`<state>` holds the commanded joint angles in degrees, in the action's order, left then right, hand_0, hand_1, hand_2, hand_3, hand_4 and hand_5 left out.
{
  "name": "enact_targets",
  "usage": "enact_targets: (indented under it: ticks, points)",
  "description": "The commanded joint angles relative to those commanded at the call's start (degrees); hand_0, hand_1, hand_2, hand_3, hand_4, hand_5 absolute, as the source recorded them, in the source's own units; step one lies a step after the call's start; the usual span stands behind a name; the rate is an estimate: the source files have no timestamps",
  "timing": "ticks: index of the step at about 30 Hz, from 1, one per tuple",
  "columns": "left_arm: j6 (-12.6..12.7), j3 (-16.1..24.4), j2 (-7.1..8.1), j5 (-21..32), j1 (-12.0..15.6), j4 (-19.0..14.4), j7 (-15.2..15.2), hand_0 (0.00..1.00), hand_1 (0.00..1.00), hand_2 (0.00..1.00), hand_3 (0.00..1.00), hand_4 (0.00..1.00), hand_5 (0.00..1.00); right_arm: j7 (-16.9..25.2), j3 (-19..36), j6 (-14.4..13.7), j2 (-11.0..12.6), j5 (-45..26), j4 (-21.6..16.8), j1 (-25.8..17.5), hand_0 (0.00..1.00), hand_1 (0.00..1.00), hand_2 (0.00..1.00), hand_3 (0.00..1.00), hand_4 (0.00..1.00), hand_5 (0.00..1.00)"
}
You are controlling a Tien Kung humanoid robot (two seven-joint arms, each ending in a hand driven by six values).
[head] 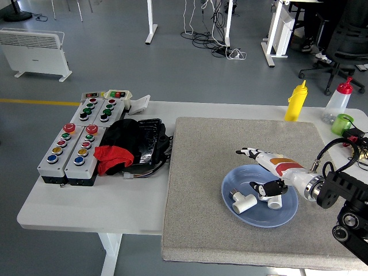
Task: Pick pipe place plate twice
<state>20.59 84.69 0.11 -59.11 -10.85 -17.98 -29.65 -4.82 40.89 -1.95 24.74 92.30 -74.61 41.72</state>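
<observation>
Pipes [241, 200] lie on the plate [287, 215] under the empty spread right hand [265, 169], yellow bottle [296, 102] well apart

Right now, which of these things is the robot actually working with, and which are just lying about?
In the job:
two white plastic pipe fittings
round blue plate
right hand, open above the plate
grey mat

Just lying about:
grey button boxes
black and red cloth bundle
yellow squeeze bottle
clear red-capped bottle
</observation>
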Motion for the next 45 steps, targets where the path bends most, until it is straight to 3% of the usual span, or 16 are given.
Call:
enact_targets:
  ticks: [3, 4, 9, 10, 15, 16, 21, 22, 26, 36, 45]
  points:
    - [-0.1, 0.1, 0.03, -0.2, 0.0, 0.0, 0.0, 0.730, 0.686, 0.685, 0.730, 0.408, 0.998, 1.5, 3.3, -4.3, -0.3, -5.2, 1.7, -1.5, 0.914, 0.890, 0.995, 0.941, 0.662, 0.157]
    - [-0.1, 0.2, 0.03, -0.3, 0.0, 0.0, 0.0, 0.730, 0.686, 0.685, 0.730, 0.408, 0.998, 1.7, 3.9, -5.4, -0.4, -7.0, 1.9, -1.7, 0.864, 0.849, 0.956, 0.872, 0.471, 0.104]
    - [-0.3, 0.5, 0.03, -0.9, 0.3, -0.1, -0.2, 0.730, 0.686, 0.685, 0.730, 0.408, 0.998, 4.3, 8.8, -10.3, -0.8, -16.5, 4.0, -5.0, 0.864, 0.849, 0.956, 0.872, 0.471, 0.104]
    - [-0.3, 0.6, 0.01, -1.0, 0.4, -0.1, -0.3, 0.730, 0.686, 0.687, 0.730, 0.408, 0.998, 5.0, 10.2, -11.2, -0.9, -19.1, 4.0, -6.1, 0.857, 0.837, 0.943, 0.861, 0.423, 0.132]
    - [-0.3, 0.9, -0.06, -1.6, 0.9, -0.1, -0.5, 0.730, 0.686, 0.687, 0.730, 0.408, 0.998, 7.1, 16.7, -13.8, -2.0, -29.8, 1.9, -11.2, 0.857, 0.837, 0.943, 0.861, 0.423, 0.132]
    - [-0.3, 1.0, -0.07, -1.8, 1.0, -0.2, -0.5, 0.729, 0.687, 0.688, 0.730, 0.407, 0.998, 7.4, 18.1, -14.0, -2.3, -32.2, 1.5, -12.4, 0.834, 0.819, 0.910, 0.859, 0.411, 0.189]
    - [-0.6, 1.7, -0.06, -3.1, 1.4, -0.2, -0.9, 0.729, 0.687, 0.688, 0.730, 0.407, 0.998, 7.6, 23.7, -13.9, -4.4, -40.1, -0.2, -16.7, 0.834, 0.819, 0.910, 0.859, 0.411, 0.189]
    - [-0.6, 1.9, -0.05, -3.4, 1.5, -0.3, -1.0, 0.729, 0.687, 0.687, 0.731, 0.406, 0.998, 7.2, 25.4, -13.6, -5.1, -42.2, -0.5, -17.9, 0.826, 0.806, 0.886, 0.856, 0.427, 0.242]
    - [-0.7, 2.4, -0.10, -4.3, 2.0, -0.4, -1.4, 0.729, 0.687, 0.687, 0.731, 0.406, 0.998, 5.7, 31.4, -12.8, -7.5, -48.8, -1.3, -21.7, 0.826, 0.806, 0.886, 0.856, 0.427, 0.242]
    - [-0.8, 2.0, -0.04, -3.7, 2.1, -0.2, -1.1, 0.731, 0.687, 0.689, 0.733, 0.405, 0.998, 4.8, 41.9, -12.2, -10.2, -60.4, -3.0, -29.3, 0.803, 0.775, 0.839, 0.830, 0.441, 0.290]
    - [-0.8, 1.8, 0.20, -2.9, 1.3, 0.0, -0.5, 0.730, 0.687, 0.689, 0.732, 0.404, 0.998, 6.1, 44.7, -11.2, -10.8, -62.4, -3.8, -32.7, 0.788, 0.766, 0.824, 0.823, 0.450, 0.318]
